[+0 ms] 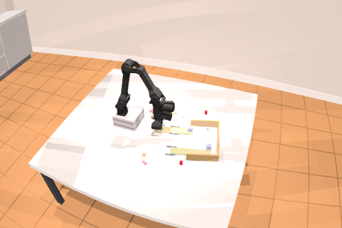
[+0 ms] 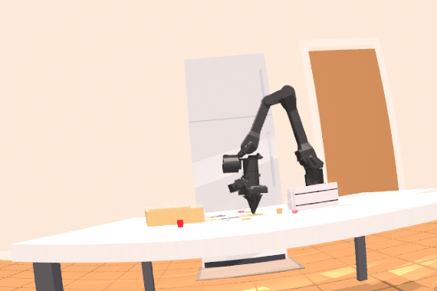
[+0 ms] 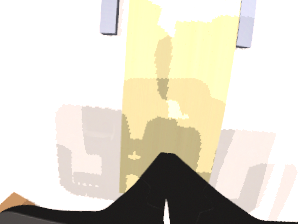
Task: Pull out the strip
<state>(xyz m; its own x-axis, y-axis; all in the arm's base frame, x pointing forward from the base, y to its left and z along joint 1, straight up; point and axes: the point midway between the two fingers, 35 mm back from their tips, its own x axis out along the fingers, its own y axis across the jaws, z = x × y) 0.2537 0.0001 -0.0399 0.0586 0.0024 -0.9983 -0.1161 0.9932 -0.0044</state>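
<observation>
The plain yellow strip (image 1: 177, 131) (image 3: 200, 55) lies between two low rails (image 3: 109, 17) (image 3: 246, 25) and reaches out of the open side of the wooden-walled box. A pale blue cube (image 1: 189, 126) is on its box-side end. A second pale blue cube (image 1: 209, 147) is at the far end of the patterned strip (image 1: 183, 151). No label can be read on either cube. My gripper (image 2: 253, 212) (image 3: 165, 159) is shut with nothing between the fingers. It points straight down, its tips at or just above the strip's near end; contact cannot be told.
The box wall (image 1: 202, 157) (image 2: 174, 217) stands around the cube area, open towards the arm. Red blocks (image 1: 180, 162) (image 1: 206, 112) stand outside it. Small orange (image 1: 144, 155) and pink (image 1: 144, 162) blocks lie on the near side. The arm's white base block (image 1: 126, 122) is behind the gripper.
</observation>
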